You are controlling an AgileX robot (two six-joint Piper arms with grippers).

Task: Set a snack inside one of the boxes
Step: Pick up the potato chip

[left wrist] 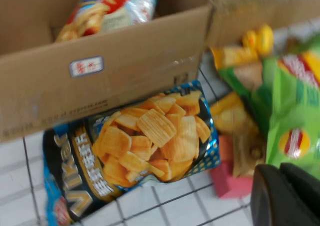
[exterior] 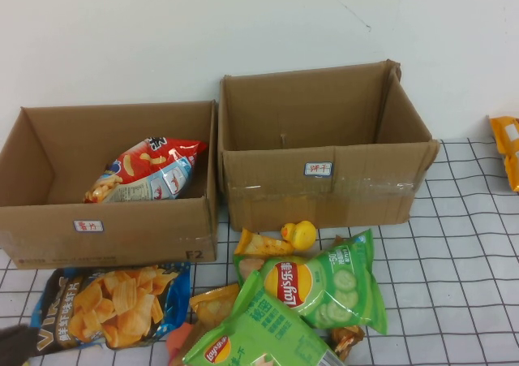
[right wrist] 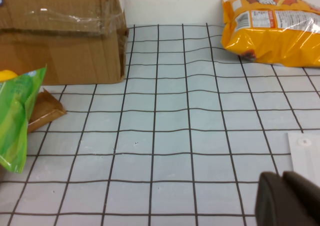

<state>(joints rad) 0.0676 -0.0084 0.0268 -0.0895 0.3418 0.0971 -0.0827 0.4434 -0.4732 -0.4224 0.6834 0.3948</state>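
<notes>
Inspection: snack bags lie on the bench in front of two open boxes; neither gripper holds anything.

The blue Vikar chip bag lies flat on the gridded bench, touching the front wall of the left cardboard box, which already holds a red-and-white snack bag. The right cardboard box appears empty. Green Lay's bags and a small yellow duck toy lie in front of the right box. The left gripper hangs just beside the blue bag; the right gripper is over bare bench beyond the right box, near an orange bag. Both sets of fingers are closed. Judgement: the bag is light, air-filled, slick, its contents fragile; pinch a crimped end seam or a corner, lightly.
</notes>
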